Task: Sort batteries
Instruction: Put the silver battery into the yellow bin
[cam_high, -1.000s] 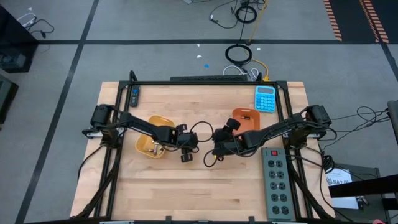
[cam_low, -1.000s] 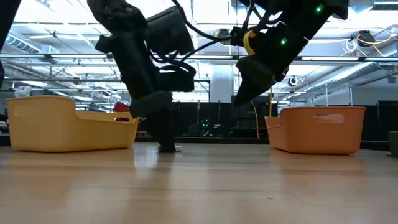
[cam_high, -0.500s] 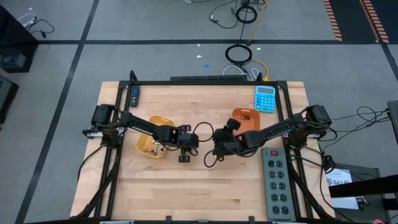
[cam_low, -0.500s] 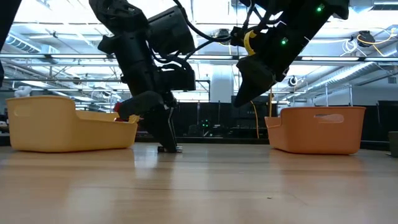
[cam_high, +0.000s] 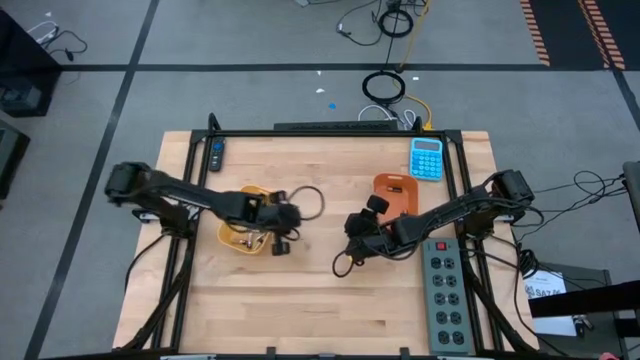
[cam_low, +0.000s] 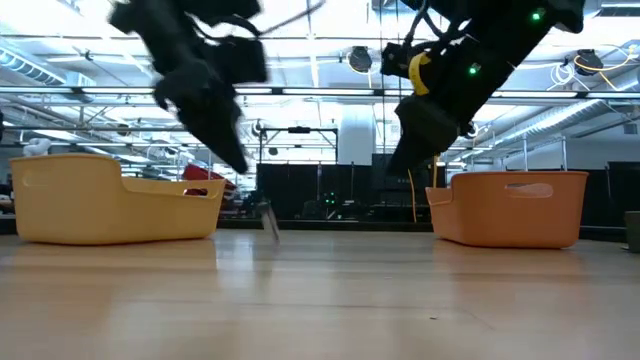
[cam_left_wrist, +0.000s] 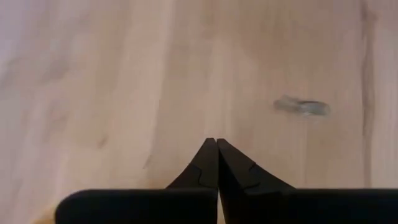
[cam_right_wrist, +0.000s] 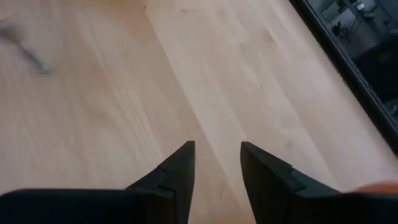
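Observation:
One small silvery battery (cam_left_wrist: 301, 107) is in the air over the bare wood ahead of my left gripper (cam_left_wrist: 216, 144), whose fingers are shut with nothing between them. In the low view the battery (cam_low: 268, 220) is tilted in the air just above the table beside the yellow tray (cam_low: 110, 195), and my left gripper (cam_low: 238, 160) hangs above it. From above, my left gripper (cam_high: 280, 247) is at the yellow tray's (cam_high: 245, 232) right edge. My right gripper (cam_right_wrist: 217, 155) is open over bare wood, left of the orange tray (cam_high: 395, 190). A blurred grey streak (cam_right_wrist: 28, 50) shows ahead of it.
A grey power strip (cam_high: 447, 290) lies at the near right and a blue calculator (cam_high: 427, 158) at the far right. A remote (cam_high: 218, 152) lies at the far left. A black cable loop (cam_high: 342, 265) hangs under the right arm. Bare wood fills the near half.
My left gripper has shut on nothing, risen from the table and swung toward the table's left edge, over the yellow tray's side. The battery it stood over is now tilted in the air just above the table. My right gripper has shifted slightly toward the right.

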